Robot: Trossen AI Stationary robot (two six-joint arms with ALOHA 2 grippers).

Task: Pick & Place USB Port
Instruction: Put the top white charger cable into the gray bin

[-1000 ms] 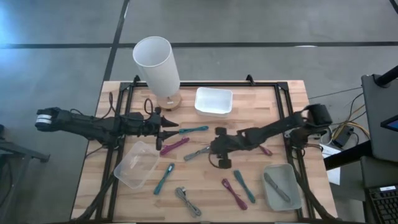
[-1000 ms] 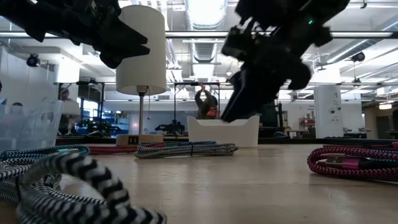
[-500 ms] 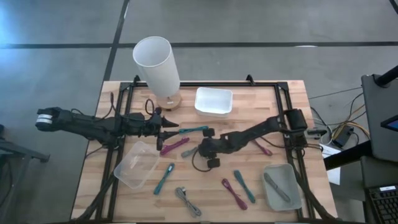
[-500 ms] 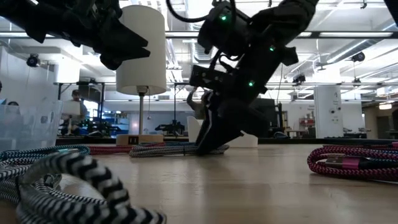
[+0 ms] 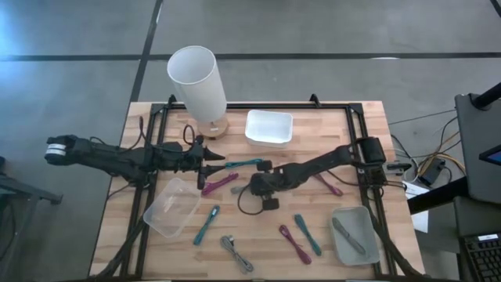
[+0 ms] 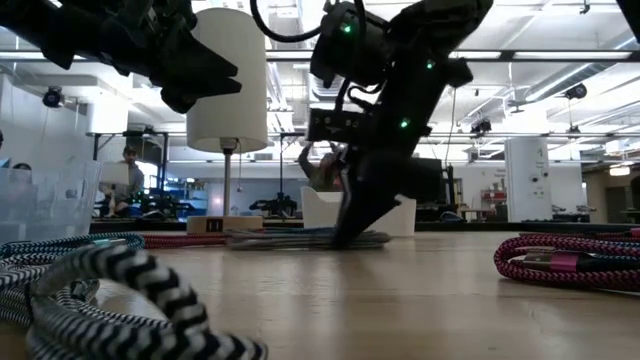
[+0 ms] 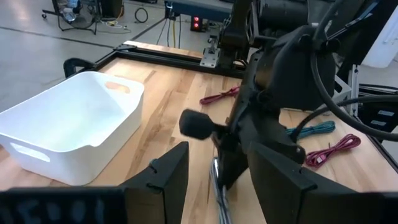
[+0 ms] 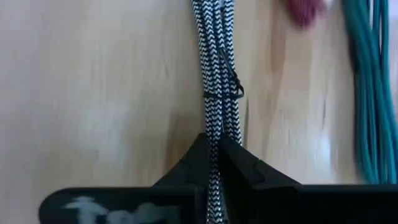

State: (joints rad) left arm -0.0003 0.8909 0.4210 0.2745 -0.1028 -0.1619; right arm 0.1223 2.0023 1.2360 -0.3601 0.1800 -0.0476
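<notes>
A striped cable (image 6: 90, 290) lies coiled nearest on the worktop (image 5: 258, 243). Mid-worktop, the right end effector (image 5: 252, 186) pinches the black-and-white cable (image 8: 216, 93), which lies flat on the wood beside a teal cable (image 8: 373, 81). The left end effector (image 5: 215, 162) hovers spread nearby. Beyond stands a white bin (image 5: 268, 127).

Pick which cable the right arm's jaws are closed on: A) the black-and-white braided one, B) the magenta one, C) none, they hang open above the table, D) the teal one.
A: in the right wrist view the right gripper is pinched around the black-and-white cable, with the teal cable lying apart to one side.
</notes>
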